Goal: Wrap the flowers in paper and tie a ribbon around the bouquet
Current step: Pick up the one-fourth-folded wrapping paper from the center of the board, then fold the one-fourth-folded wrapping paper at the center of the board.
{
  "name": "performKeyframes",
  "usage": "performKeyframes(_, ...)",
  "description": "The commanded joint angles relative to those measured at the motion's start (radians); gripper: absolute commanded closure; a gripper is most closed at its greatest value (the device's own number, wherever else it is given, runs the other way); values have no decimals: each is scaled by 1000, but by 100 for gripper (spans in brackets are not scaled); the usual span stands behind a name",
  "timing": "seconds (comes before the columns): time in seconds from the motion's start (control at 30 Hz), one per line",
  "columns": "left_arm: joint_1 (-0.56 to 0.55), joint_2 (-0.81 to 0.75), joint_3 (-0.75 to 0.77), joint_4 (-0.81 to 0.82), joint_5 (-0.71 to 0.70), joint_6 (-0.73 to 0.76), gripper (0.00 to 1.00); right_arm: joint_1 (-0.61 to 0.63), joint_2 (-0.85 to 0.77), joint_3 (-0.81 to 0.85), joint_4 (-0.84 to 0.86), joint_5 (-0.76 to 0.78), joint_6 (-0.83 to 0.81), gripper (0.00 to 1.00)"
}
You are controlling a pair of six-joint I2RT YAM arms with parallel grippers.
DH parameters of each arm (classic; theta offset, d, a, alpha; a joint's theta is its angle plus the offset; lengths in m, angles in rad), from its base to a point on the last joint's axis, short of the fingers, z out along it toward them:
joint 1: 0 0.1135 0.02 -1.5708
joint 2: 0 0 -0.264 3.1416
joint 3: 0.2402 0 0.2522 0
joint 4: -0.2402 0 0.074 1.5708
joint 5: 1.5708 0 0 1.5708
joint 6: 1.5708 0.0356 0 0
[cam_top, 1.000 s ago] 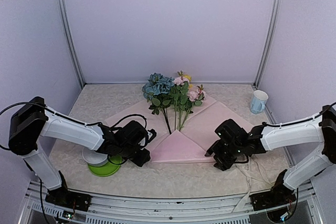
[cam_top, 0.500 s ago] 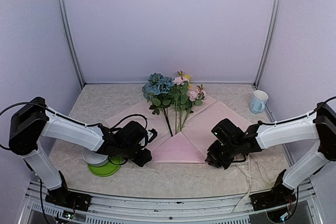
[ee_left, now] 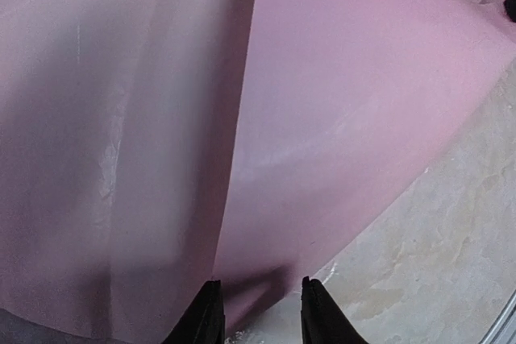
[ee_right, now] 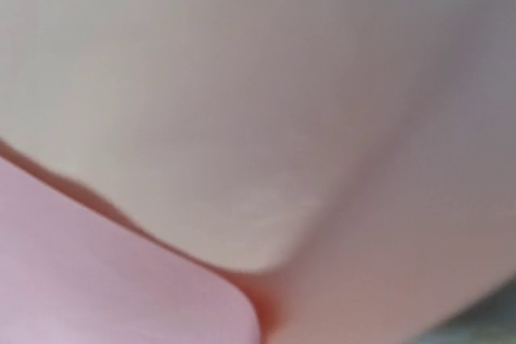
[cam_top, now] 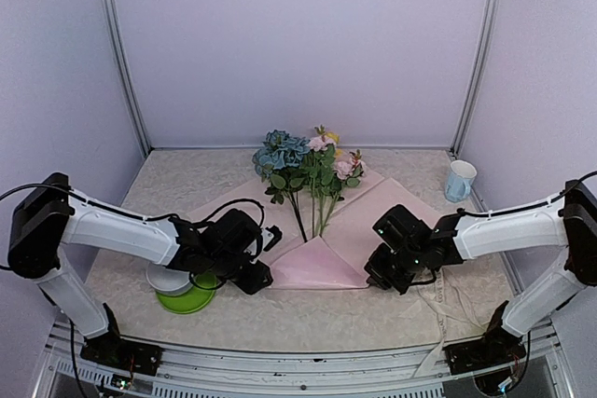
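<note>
The pink paper (cam_top: pixel 396 212) lies spread across the middle of the surface (cam_top: pixel 168 188). Its near corner is folded up into a triangular flap that points at the stalks. The flowers (cam_top: pixel 308 170) lie on the paper, with their blue, pink and yellow heads toward the far edge and their thin stalks running back toward the near edge.

The left claw (cam_top: pixel 259 279) sits low at the near left end of the flap. In the wrist view its two black fingers (ee_left: pixel 203 317) stand a little apart, with the paper's near edge lying in the gap between them and not pinched.

The right claw (cam_top: pixel 375 275) is down on the paper at the near right end of the flap and is closed. Its own camera shows only blurred pink folds, so I cannot tell whether it has any paper caught.

A white bowl (cam_top: pixel 166 280) on a green plate (cam_top: pixel 191 303) sits near the near left corner, just beside the left arm. A pale blue mug (cam_top: pixel 460 180) stands by the right edge.
</note>
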Motion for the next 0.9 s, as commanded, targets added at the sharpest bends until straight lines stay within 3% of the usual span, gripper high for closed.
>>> performKeyframes(0.0,-32,-39,170,-77,-38,24,65,-5,8,66,-76,65,-79,100)
performKeyframes(0.33,-92,353,511,-185,82,55,64,-1,-10,70,-78,74,-112,100)
performKeyframes(0.47,-82,366,526,-190,107,60,63,1,-34,67,-71,104,-142,100)
performKeyframes(0.67,-18,416,562,-216,268,68,61,24,-22,102,-72,127,-280,100)
performKeyframes(0.87,8,445,592,-238,339,79,61,72,-6,167,-128,192,-448,100)
